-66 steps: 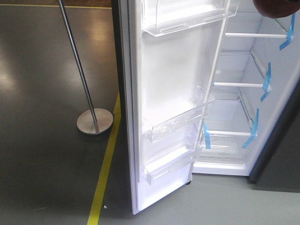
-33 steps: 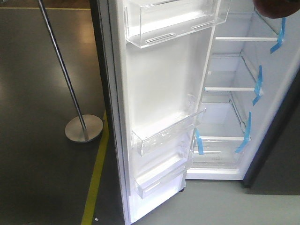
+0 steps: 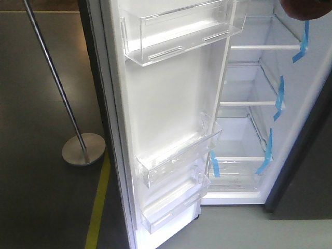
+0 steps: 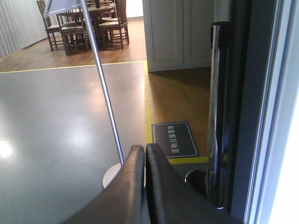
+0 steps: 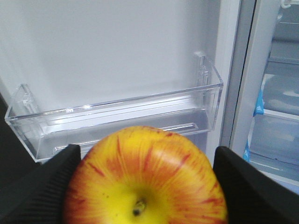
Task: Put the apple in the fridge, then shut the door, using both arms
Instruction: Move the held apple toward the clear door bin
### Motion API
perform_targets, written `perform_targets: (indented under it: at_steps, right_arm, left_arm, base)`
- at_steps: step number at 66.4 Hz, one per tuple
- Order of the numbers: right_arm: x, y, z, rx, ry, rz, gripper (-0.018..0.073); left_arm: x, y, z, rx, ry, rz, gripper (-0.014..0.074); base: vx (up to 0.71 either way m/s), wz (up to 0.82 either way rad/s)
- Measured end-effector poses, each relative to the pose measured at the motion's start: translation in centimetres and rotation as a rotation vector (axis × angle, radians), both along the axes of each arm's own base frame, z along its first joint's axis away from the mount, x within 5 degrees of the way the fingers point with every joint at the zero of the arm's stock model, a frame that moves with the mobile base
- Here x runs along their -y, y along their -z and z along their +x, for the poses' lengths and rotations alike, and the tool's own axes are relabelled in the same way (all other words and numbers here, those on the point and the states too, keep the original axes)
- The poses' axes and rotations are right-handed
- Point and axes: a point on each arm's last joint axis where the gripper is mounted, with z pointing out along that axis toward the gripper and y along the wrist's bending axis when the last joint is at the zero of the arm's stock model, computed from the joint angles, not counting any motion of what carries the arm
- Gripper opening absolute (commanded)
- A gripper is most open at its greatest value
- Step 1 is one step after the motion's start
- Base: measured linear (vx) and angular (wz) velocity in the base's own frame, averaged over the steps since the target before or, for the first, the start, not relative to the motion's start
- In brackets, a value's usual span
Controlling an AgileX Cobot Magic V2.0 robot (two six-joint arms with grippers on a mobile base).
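Observation:
The apple (image 5: 147, 179), red-streaked with a yellow patch round its stem, fills the bottom of the right wrist view. My right gripper (image 5: 145, 154) is shut on it, with a black finger (image 5: 42, 186) on each side. It faces a clear bin (image 5: 117, 119) on the door's white liner (image 3: 166, 104). The fridge (image 3: 249, 78) stands open, showing white walls, glass shelves and blue tape. A dark rounded shape (image 3: 306, 8) pokes in at the front view's top right. My left gripper (image 4: 145, 151) is shut and holds nothing, just left of the door's dark-grey outer side (image 4: 254, 93) and chrome handle (image 4: 217, 93).
A slanted metal pole on a round base (image 3: 83, 149) stands left of the door. A yellow floor line (image 3: 98, 202) runs beside it. A dark mat with white lettering (image 4: 174, 139), a white cabinet (image 4: 180, 32), and a table with chairs (image 4: 84, 23) lie farther back.
In the front view the fridge, door and pole stand have all slid left and slightly down. More of the door's top bin shows now.

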Motion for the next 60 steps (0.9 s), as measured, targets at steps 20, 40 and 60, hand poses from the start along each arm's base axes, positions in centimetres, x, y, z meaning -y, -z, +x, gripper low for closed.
perform_targets:
  at_steps: [20, 40, 60]
  right_arm:
    - [0.0, 0.0, 0.0, 0.0, 0.0, 0.0, 0.0141]
    - [0.0, 0.0, 0.0, 0.0, 0.0, 0.0, 0.0141]
    - [0.0, 0.0, 0.0, 0.0, 0.0, 0.0, 0.0141]
  left_arm:
    - [0.0, 0.0, 0.0, 0.0, 0.0, 0.0, -0.0008]
    - [0.0, 0.0, 0.0, 0.0, 0.0, 0.0, -0.0008]
    - [0.0, 0.0, 0.0, 0.0, 0.0, 0.0, -0.0008]
  base:
    - [0.08, -0.03]
    - [0.07, -0.02]
    - [0.03, -0.03]
